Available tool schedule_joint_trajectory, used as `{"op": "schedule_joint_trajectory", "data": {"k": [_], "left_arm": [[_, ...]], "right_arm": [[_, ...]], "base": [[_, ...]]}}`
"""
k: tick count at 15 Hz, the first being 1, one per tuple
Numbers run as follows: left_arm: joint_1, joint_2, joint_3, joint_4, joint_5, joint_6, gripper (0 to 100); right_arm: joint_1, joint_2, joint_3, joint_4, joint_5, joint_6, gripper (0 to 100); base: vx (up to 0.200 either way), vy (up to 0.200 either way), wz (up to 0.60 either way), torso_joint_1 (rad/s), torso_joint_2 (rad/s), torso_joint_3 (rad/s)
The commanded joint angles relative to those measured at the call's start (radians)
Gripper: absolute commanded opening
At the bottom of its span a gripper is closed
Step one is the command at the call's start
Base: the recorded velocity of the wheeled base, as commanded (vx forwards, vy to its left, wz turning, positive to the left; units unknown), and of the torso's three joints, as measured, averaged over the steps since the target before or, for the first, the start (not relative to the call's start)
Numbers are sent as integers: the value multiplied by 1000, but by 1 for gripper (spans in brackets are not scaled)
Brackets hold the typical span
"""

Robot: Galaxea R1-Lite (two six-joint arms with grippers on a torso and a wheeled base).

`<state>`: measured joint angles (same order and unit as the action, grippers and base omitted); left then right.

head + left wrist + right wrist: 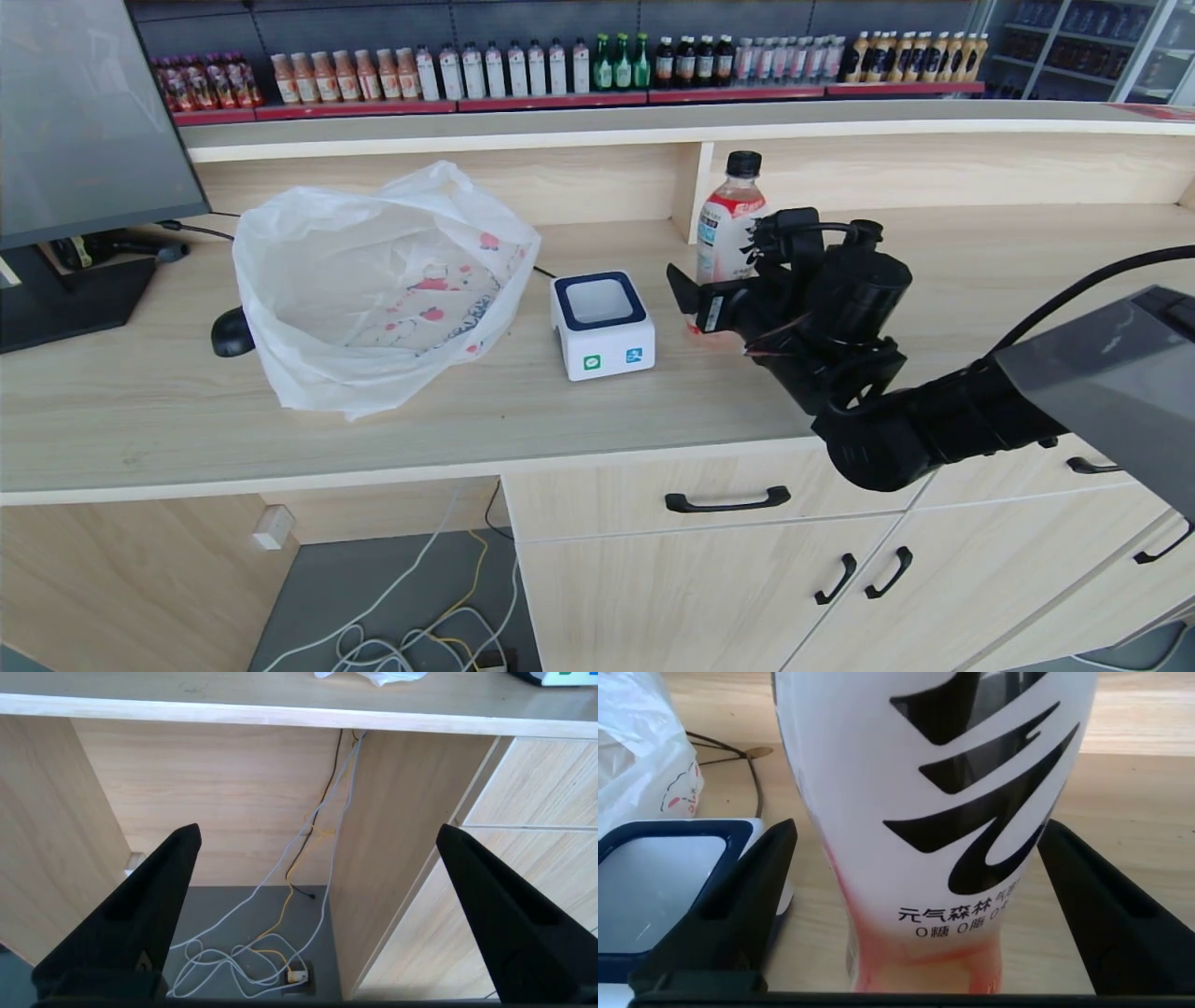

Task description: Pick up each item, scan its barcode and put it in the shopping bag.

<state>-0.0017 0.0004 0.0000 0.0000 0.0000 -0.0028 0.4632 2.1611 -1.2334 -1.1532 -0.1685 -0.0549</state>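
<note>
A pink-and-white drink bottle [730,222] with a black cap stands upright on the wooden counter [140,401], right of the small white-and-blue scanner box [602,324]. My right gripper [711,303] is open at the bottle's lower part, one finger on each side. In the right wrist view the bottle [934,812] stands between the fingers [719,924] with small gaps, and the scanner [663,882] is beside it. The white plastic shopping bag [373,280] sits open left of the scanner. My left gripper [318,924] hangs open out past the counter's front edge, holding nothing.
A monitor [84,112] stands at the counter's far left, with a black mouse [231,332] by the bag. An upright wooden divider [691,187] rises just behind the bottle. Drawers [728,504] and loose cables [271,952] lie under the counter.
</note>
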Motion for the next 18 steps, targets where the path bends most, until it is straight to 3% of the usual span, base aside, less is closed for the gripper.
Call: {"op": "schedule_joint_trajectory", "data": {"k": [1,11,12,18], "left_arm": [[0,0,0,0,0,0,100],[0,0,0,0,0,0,100],[0,0,0,0,0,0,100],[0,0,0,0,0,0,100]], "right_arm": [[0,13,-17,0,0,0,100],[-3,31,-51,1,0,1,100],[-3,31,-51,1,0,1,0],[-6,29,-58,0,-2,20,0]], "base": [[0,0,0,0,0,0],[0,0,0,0,0,0],[0,0,0,0,0,0],[0,0,0,0,0,0]]}}
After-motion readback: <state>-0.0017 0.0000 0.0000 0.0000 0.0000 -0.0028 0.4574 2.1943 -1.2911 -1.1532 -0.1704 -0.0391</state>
